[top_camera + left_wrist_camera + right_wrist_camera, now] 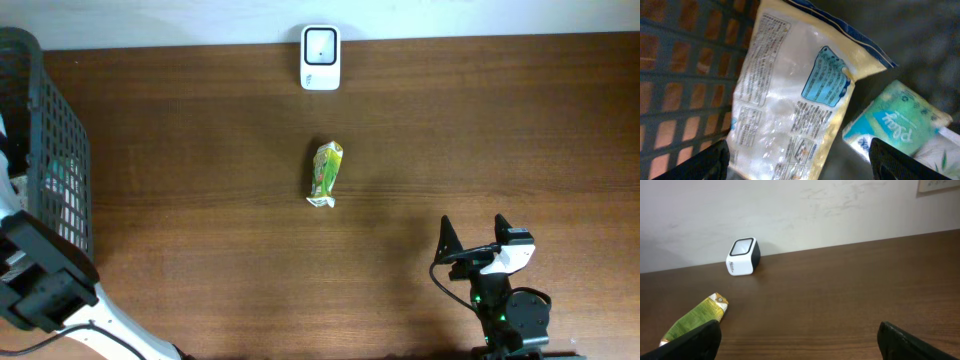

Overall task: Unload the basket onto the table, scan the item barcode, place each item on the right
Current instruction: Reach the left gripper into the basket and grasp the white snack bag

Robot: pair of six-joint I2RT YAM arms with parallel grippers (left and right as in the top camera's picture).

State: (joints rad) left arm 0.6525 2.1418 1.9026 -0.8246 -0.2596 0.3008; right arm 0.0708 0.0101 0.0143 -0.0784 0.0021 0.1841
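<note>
Jaws on both arms are spread wide, nothing pinched in either. For the left gripper [800,157] you get two black fingertips at the bottom corners of its wrist view, far apart. The right gripper [475,238] sits at the near right of the table, fingers splayed and pointing toward the back. Biggest thing is the dark brown wooden table [200,200], running up to a whitish wall [790,210]. Next is the dark mesh basket [55,150] at the far left edge. From overhead you can see the left gripper's black body and white arm links beside the basket. Inside it, right under the left fingers, lies a pale bag [785,95], cream and shiny, with a blue label patch and blocks of small print facing up. Can't tell whether the fingers touch it. Just beside it sits a teal tissue pack [895,125], tilted. Out on the open table, the white scanner [320,58] with its dark window stands at the middle of the back edge, close to the wall. Smallest is the green pouch [326,173], green and yellow and crumpled. It's lying flat near the table's centre, in front of the scanner and well apart from both grippers.
</note>
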